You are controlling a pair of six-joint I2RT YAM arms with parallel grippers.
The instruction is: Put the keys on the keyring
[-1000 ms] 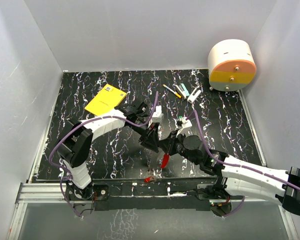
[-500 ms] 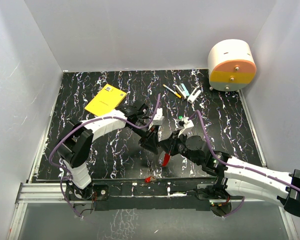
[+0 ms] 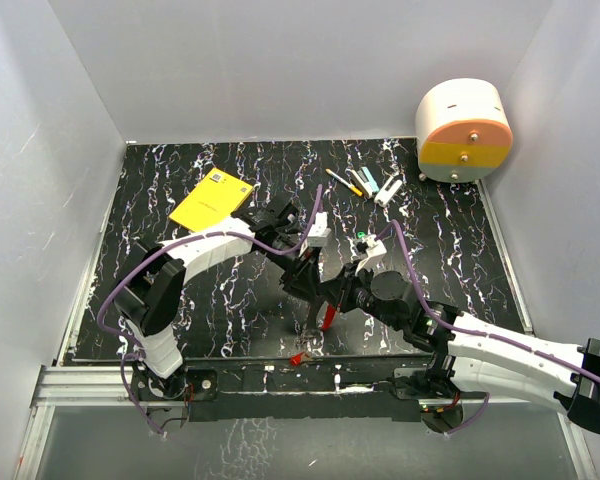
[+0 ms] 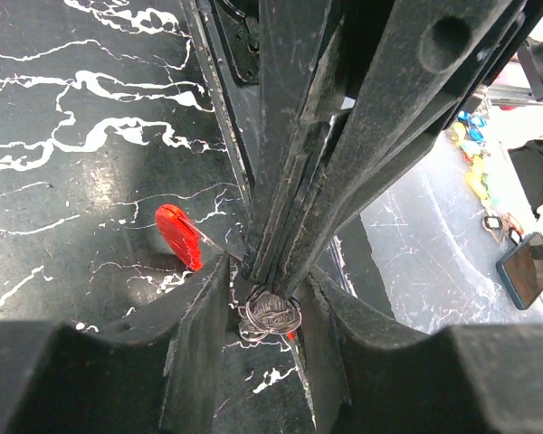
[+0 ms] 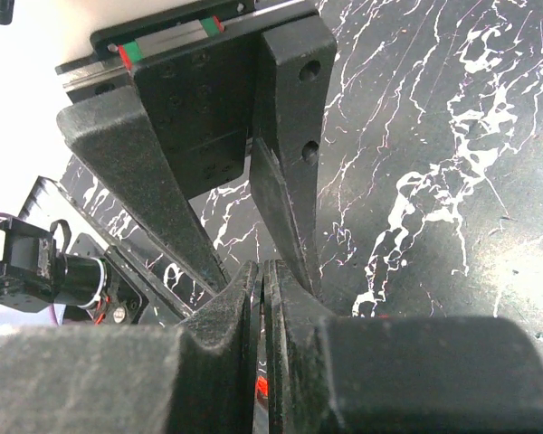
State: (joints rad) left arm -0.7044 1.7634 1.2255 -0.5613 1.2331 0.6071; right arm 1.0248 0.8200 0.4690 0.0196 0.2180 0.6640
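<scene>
yellow box (image 3: pixel 212 198) back left on black marbled table (image 3: pixel 230 300), left gripper (image 4: pixel 264 276) fingers spread either side of keyring (image 4: pixel 268 315), right gripper (image 5: pixel 264 280) fingers pressed together pinching keyring, red key (image 3: pixel 329 318) dangling just below, pens (image 3: pixel 365 182) back right

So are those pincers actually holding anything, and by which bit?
The right pincer is shut on the keyring by its wire loop, red key dangling. The left pincer brackets that ring; whether it grips cannot be told.
</scene>
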